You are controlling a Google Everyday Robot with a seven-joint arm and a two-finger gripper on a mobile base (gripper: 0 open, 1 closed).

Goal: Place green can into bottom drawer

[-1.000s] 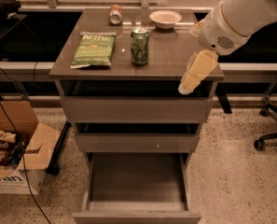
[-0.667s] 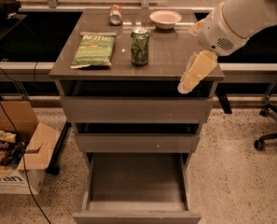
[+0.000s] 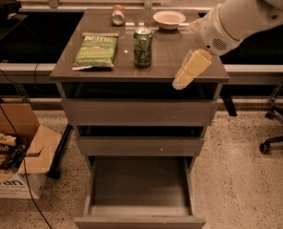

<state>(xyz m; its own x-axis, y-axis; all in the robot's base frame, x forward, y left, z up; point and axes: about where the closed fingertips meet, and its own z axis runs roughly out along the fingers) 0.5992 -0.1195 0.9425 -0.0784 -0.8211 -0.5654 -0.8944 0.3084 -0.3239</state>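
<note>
The green can (image 3: 143,47) stands upright near the middle of the cabinet top (image 3: 84,70). The bottom drawer (image 3: 140,220) is pulled open and its box interior holds nothing. My gripper (image 3: 187,71) hangs from the white arm (image 3: 236,18) over the front right part of the cabinet top. It is to the right of the can, apart from it, and holds nothing that I can see.
A flat green chip bag (image 3: 96,50) lies left of the can. A reddish-silver can (image 3: 118,14) and a pale bowl (image 3: 169,18) sit at the back. The two upper drawers are slightly open. A cardboard box (image 3: 12,151) stands on the floor at left, a chair base (image 3: 274,132) at right.
My gripper has moved a little to the left, toward the green can. The can and the drawers have not moved.
</note>
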